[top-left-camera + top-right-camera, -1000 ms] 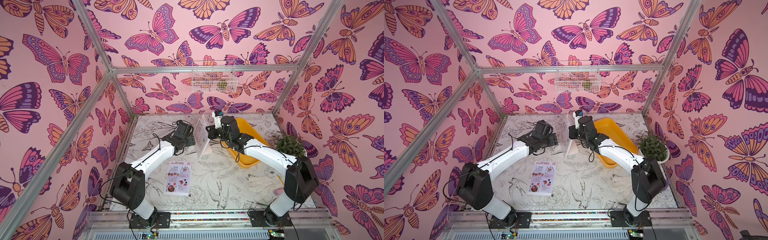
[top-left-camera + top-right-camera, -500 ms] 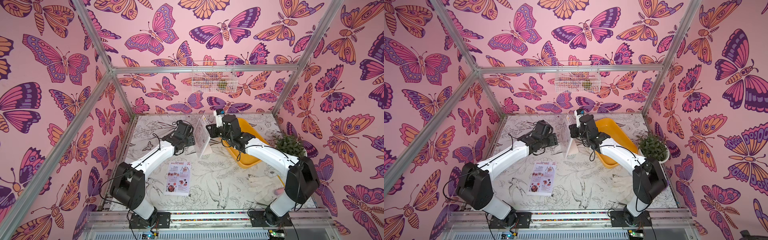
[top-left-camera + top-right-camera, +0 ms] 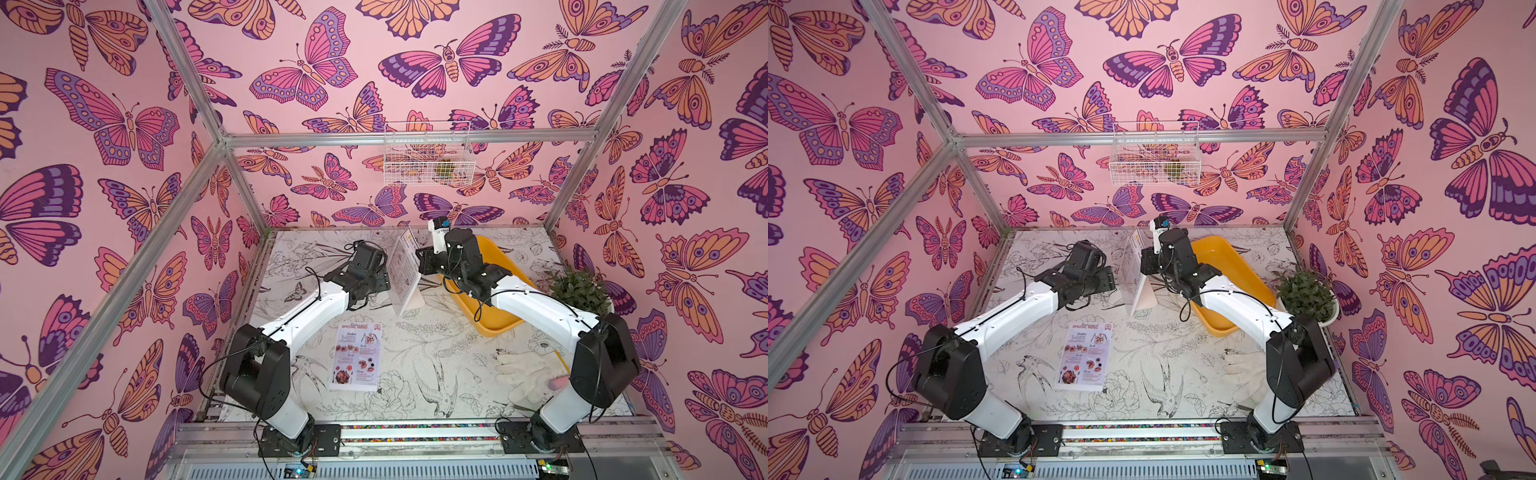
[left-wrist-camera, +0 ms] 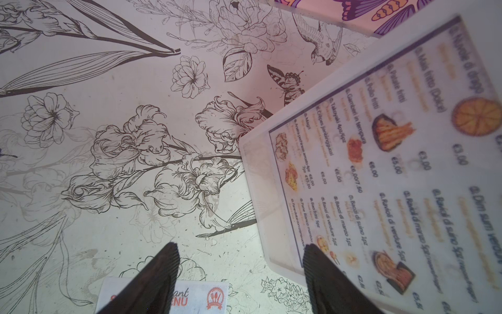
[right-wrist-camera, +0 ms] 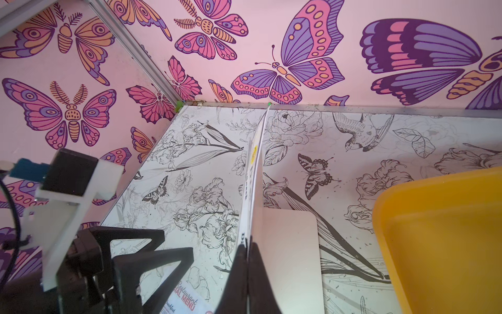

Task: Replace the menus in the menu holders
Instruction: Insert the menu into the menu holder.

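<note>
The right gripper [image 5: 247, 246] pinches the white photo-printed paper menu [image 5: 252, 174], which rises from between its fingertips inside the clear acrylic holder [image 4: 258, 190]. The left gripper [image 4: 240, 246] has its fingers spread alongside. A skewed pull could topple the unsteadied holder.

Both arms are the same build. Left arm [image 3: 307, 316] and right arm [image 3: 536, 309]: glossy white link shells, boxy black joint housings [image 3: 262, 374]. Thin black cables [image 5: 18, 223] loop outside the joints. Black base plates [image 3: 299, 438], with small screws. Left gripper [image 4: 240, 246] and right gripper [image 5: 247, 246]: black tapered fingers, ribbed edges. White bracket [image 5: 68, 195] by the right wrist carries a black module and blue connector.
</note>
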